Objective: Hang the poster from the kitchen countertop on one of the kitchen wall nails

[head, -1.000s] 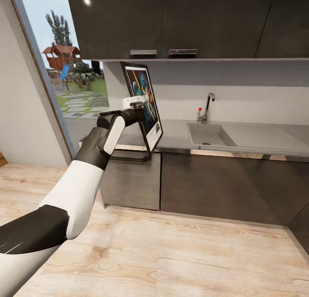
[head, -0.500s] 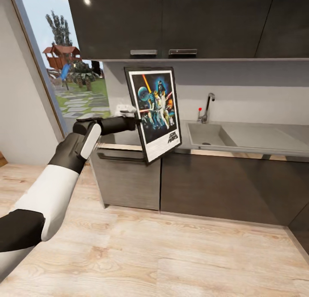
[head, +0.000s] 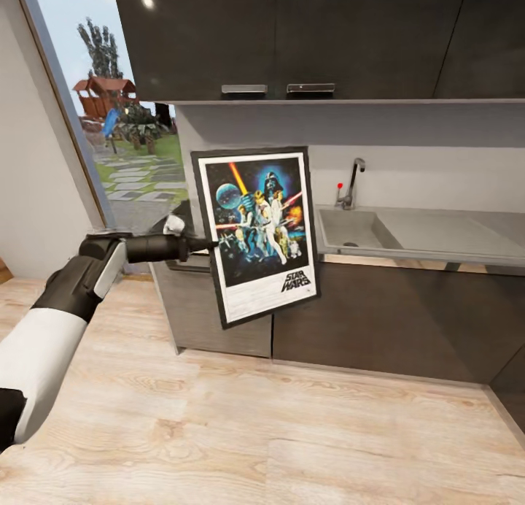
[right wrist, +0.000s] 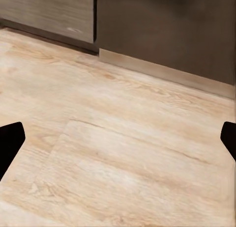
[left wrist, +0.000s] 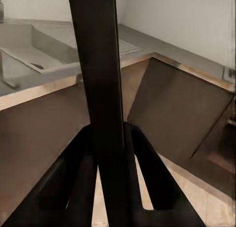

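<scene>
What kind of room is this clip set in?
A domestic kitchen, rendered in simulation: glossy grey countertop with inset rectangular sink and slim chrome tap, and dark wall cabinets above.

Countertop: the kitchen countertop was a long glossy grey slab that ran along the wall under the dark upper cabinets.
Set into it: a rectangular sink with a slim chrome tap at its back edge.
Below: dark base cabinets stood on the pale wood floor.
</scene>
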